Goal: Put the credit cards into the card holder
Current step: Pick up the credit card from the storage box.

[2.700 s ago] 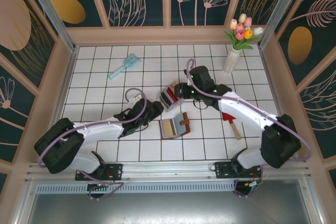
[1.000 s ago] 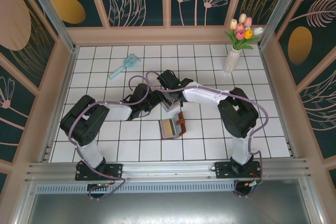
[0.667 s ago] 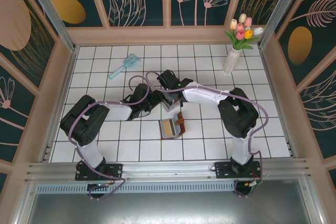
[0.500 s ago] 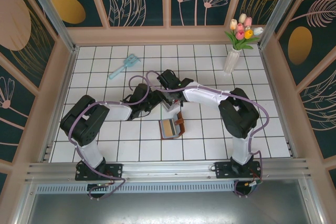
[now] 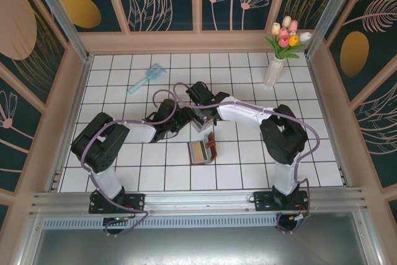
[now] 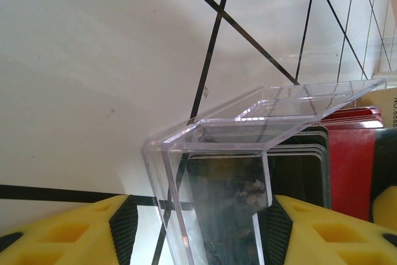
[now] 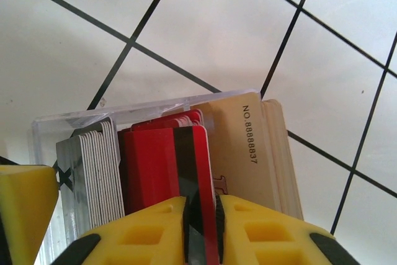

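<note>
credit cards [image 7: 162, 153], grey, red, tan, stacked in clear tray [image 7: 49, 130].

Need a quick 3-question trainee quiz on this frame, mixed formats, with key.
1. Multiple choice: which card does the right gripper pinch?
A) a tan card
B) a red card with a black stripe
C) a grey card

2. True or false: the left gripper has its jaws on either side of the clear box.

3. Short answer: which sits lower in the top view, the wallet or the blue brush?

Key: 1 B; 2 true; 3 the wallet.
</note>
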You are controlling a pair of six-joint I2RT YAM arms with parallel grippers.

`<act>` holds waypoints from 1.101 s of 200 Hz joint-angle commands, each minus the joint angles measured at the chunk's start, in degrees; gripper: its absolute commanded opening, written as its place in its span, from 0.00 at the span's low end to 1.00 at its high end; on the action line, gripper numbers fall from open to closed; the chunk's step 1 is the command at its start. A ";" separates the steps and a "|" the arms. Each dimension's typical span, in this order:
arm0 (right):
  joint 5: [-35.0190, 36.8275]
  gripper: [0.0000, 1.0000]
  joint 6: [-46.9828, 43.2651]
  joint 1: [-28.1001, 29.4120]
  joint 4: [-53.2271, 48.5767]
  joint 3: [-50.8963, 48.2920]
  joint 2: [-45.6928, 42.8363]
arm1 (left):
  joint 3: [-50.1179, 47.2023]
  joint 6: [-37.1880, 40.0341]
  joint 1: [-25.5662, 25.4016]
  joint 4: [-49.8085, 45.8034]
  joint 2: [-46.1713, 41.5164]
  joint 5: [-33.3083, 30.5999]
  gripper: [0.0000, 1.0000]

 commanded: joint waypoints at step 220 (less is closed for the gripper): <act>-12.31 0.00 17.41 -2.27 -3.58 2.00 -11.17 | -0.87 3.52 0.12 -4.87 -6.38 -1.48 0.65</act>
